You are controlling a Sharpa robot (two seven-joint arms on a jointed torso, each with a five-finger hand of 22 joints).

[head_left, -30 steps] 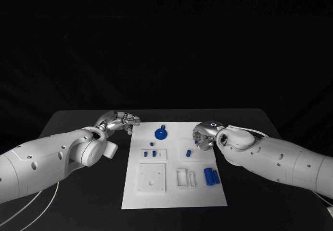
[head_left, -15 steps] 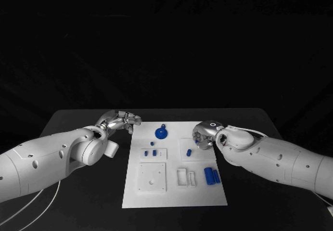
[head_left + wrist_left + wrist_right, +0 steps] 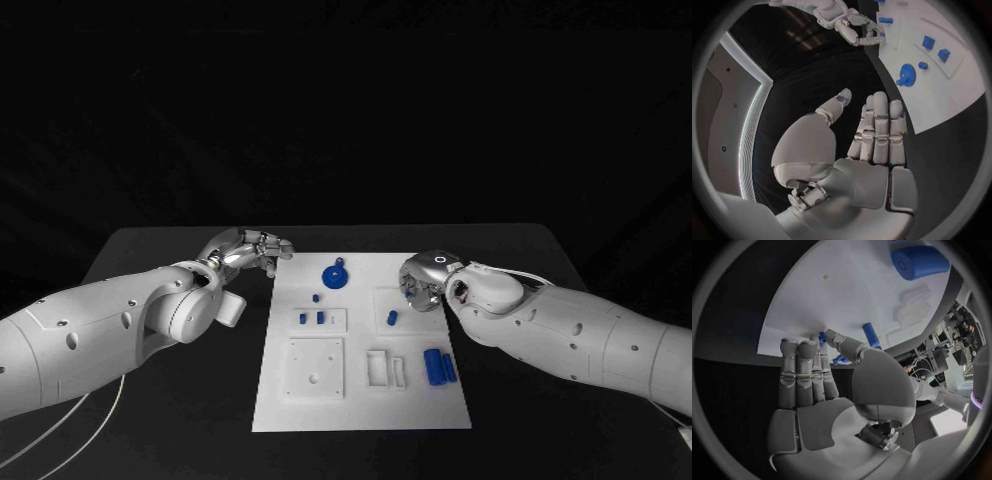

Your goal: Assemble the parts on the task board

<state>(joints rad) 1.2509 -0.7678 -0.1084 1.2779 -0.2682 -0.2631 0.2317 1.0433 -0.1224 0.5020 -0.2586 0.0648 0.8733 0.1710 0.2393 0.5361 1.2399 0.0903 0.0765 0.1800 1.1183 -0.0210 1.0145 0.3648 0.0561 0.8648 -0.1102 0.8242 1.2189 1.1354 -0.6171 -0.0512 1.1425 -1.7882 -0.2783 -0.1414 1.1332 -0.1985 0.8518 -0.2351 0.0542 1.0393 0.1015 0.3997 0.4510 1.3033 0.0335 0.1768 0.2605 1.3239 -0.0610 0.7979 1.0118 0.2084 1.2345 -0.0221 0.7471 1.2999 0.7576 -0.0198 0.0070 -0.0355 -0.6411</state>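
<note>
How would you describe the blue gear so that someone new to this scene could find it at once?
Start from the white task board on the black table, then go to its far end, between the two hands. The blue gear lies there: a round, toothed disc, unlike the small pegs and cylinders nearer the robot.

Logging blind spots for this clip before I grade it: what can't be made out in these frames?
- Whether the right hand holds a part: in the head view its own back covers the fingertips; in the right wrist view a small blue piece peeks out behind the thumb, contact unclear.
- Shapes of the small blue parts on the task board: too small in the head view.
- The blue cylinder: cut by the right wrist circle's rim.
</note>
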